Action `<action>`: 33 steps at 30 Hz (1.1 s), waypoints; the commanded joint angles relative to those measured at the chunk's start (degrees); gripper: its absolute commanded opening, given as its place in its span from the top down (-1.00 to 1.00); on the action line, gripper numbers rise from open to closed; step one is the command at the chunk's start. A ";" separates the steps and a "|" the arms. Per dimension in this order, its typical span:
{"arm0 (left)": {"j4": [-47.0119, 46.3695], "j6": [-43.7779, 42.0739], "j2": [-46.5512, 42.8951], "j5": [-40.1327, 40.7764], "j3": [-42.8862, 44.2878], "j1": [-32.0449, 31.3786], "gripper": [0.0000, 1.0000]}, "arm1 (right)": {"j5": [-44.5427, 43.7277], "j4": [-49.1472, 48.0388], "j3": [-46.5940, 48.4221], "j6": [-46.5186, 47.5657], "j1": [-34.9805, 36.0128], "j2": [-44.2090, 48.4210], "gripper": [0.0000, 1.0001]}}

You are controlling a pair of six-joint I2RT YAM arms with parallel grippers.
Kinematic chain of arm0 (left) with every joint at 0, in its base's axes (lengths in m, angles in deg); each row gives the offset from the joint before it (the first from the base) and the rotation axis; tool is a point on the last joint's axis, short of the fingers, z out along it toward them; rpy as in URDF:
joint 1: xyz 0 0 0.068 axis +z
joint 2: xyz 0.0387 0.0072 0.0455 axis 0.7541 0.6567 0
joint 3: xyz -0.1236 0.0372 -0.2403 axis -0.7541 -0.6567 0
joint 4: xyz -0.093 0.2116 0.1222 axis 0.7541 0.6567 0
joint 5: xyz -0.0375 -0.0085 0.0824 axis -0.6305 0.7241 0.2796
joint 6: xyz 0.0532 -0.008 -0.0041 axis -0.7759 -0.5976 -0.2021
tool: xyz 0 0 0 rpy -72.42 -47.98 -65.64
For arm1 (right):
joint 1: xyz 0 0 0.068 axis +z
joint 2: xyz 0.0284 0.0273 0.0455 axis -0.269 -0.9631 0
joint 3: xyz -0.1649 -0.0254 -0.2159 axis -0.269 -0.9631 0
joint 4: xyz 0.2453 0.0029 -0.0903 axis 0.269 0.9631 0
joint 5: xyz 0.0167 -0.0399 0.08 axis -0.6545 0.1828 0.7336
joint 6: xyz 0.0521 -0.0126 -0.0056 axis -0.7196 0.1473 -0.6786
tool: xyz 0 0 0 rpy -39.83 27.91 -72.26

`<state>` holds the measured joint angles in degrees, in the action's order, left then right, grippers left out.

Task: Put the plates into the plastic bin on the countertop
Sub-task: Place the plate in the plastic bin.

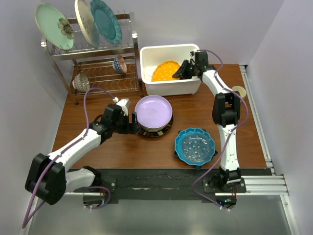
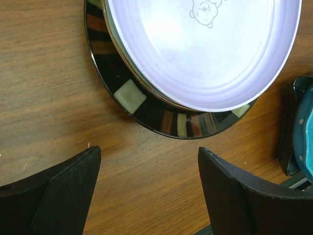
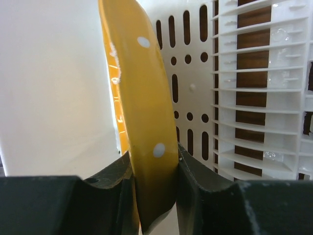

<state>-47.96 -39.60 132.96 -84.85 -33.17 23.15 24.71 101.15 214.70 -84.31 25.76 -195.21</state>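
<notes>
Release looks like the step in hand: the right gripper [image 3: 156, 196] is pinched narrowly on the rim of the orange scalloped plate [image 3: 142, 98], already inside the plastic bin [image 1: 168, 50] at the far side of the counter [image 1: 122, 147]. Next it should let go and lift clear. The left gripper [image 2: 149, 181], wide and empty, hovers just left of the lilac plate [image 1: 153, 111].

Orange scalloped white-dotted plate [image 1: 164, 72] tilted inside the white plastic bin [image 1: 168, 88] at 12 o'clock, rim pinched by the right hand [image 1: 183, 71]. Lilac plate [image 1: 153, 111] rests on a dark-rimmed plate [image 1: 155, 133] at centre; blue scalloped plate [image 1: 195, 145] lies flat at 4 o'clock; mint flower plate [image 1: 53, 25] stands on edge at 10 o'clock
</notes>
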 commanded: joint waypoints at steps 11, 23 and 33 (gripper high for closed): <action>-1.73 -0.93 -0.07 -1.43 1.03 -0.48 -0.68 | -3.24 1.36 2.34 1.22 0.13 1.13 -0.28; -1.56 -0.93 0.02 -1.43 1.12 -0.48 -0.68 | -14.32 14.10 4.80 7.37 0.04 4.91 -0.63; -0.94 -1.01 0.28 -0.64 1.64 -0.48 -0.68 | -16.34 19.39 6.13 11.94 0.31 10.44 -0.72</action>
<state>-47.96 -39.60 133.15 -85.36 -33.17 23.00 11.12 118.44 219.96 -74.56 26.46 -193.15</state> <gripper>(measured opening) 0.842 0.855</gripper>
